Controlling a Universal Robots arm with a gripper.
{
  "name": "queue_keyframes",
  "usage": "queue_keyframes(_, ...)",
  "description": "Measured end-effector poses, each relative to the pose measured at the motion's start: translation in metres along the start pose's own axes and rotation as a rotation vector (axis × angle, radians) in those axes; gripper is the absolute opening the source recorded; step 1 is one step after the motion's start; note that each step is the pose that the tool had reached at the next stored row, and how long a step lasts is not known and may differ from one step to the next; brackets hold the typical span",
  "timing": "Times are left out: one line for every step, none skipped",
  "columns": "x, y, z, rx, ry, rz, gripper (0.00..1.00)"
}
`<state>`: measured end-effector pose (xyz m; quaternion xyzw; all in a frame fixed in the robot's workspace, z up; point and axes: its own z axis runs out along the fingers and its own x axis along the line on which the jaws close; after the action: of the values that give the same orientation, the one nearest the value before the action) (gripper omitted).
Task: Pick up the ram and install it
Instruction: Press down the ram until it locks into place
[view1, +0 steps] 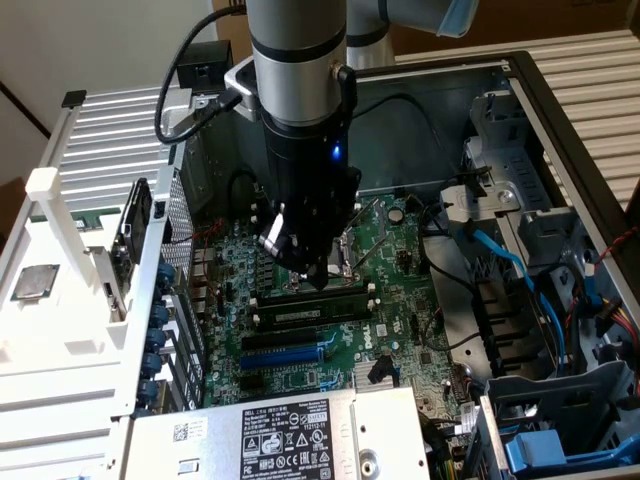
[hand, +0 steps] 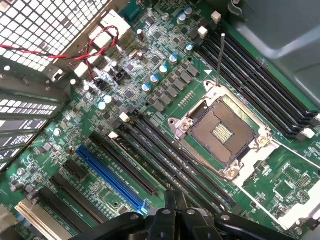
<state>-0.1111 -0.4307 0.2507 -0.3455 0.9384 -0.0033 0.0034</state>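
Even, moderately bright light falls on the motherboard (view1: 330, 320). Above it, the arm's metal (view1: 297, 60) shows soft glare. Near the drive cage (view1: 560, 400), shadows deepen, perhaps slightly blurred.

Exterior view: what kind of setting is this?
Likely a PC assembly or repair bench: an open desktop computer case lying on its side, its green motherboard with an empty CPU socket exposed, and a power supply.
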Motion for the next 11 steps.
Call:
queue_keyframes(0.0000, 0.0000, 0.0000, 0.0001, 0.0002, 0.015, 0.10)
queue_keyframes(0.0000, 0.0000, 0.0000, 0.0002, 0.0004, 0.044, 0.10)
queue_keyframes(0.0000, 0.0000, 0.0000, 0.0006, 0.0008, 0.072, 0.10)
queue_keyframes(0.0000, 0.0000, 0.0001, 0.0009, 0.0011, 0.085, 0.10)
queue_keyframes(0.0000, 0.0000, 0.0001, 0.0011, 0.0013, 0.098, 0.10)
queue_keyframes(0.0000, 0.0000, 0.0001, 0.0015, 0.0017, 0.112, 0.10)
queue_keyframes(0.0000, 0.0000, 0.0001, 0.0020, 0.0021, 0.126, 0.10)
queue_keyframes(0.0000, 0.0000, 0.0001, 0.0026, 0.0027, 0.138, 0.10)
queue_keyframes(0.0000, 0.0000, 0.0001, 0.0034, 0.0034, 0.150, 0.10)
queue_keyframes(0.0000, 0.0000, 0.0001, 0.0045, 0.0043, 0.163, 0.10)
queue_keyframes(0.0000, 0.0000, 0.0002, 0.0057, 0.0052, 0.175, 0.10)
